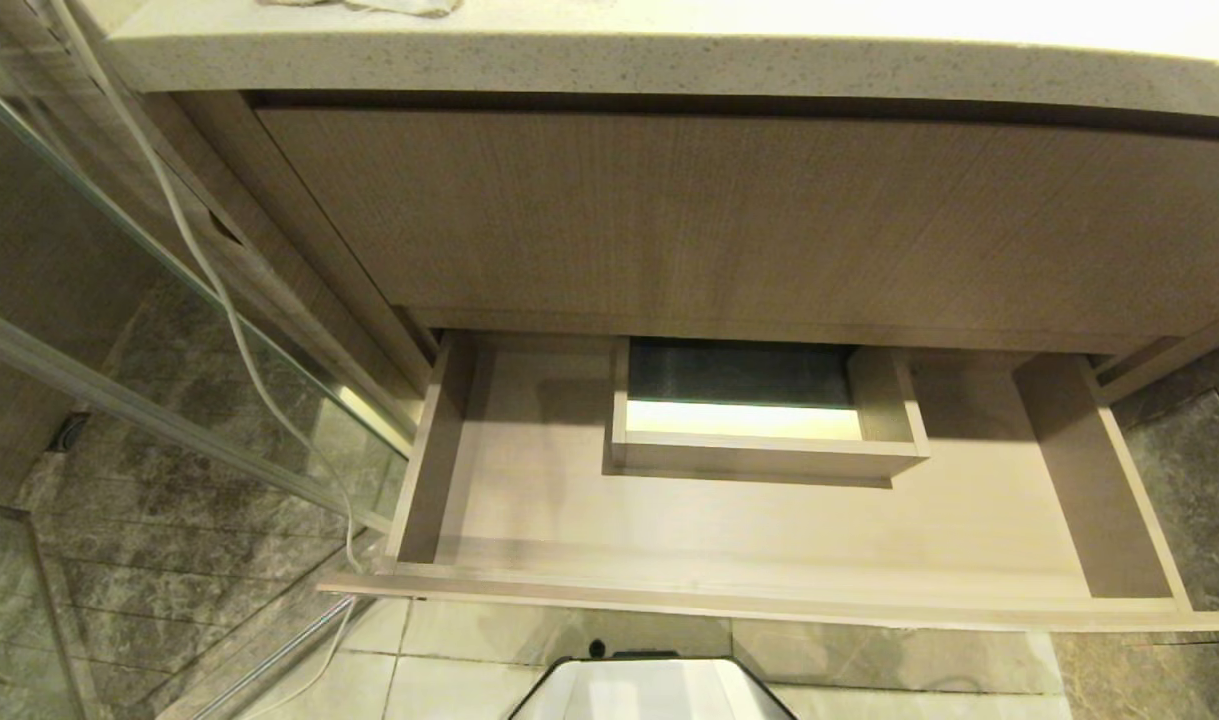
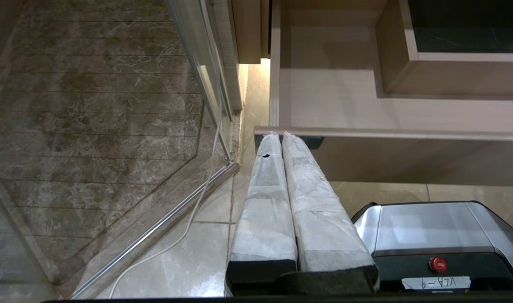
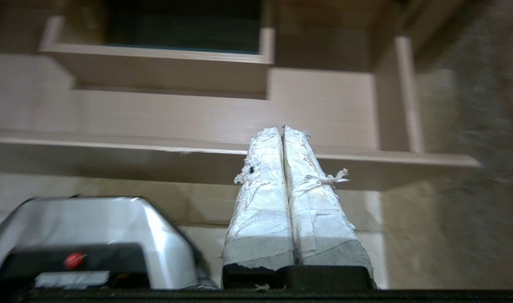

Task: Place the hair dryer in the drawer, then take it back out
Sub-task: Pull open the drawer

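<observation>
Both grippers, left gripper [image 2: 280,135] and right gripper [image 3: 280,129], sit pressed closed and empty; your drawer [image 1: 769,590] stands open, no hair dryer inside.

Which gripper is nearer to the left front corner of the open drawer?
Left. The left gripper, shut, sits just below the drawer front near its left corner. The right gripper, also shut, sits below the front toward the right end.

Both arms hang low, left gripper [image 2: 281,136] and right gripper [image 3: 281,131] pressed closed, holding nothing.
</observation>
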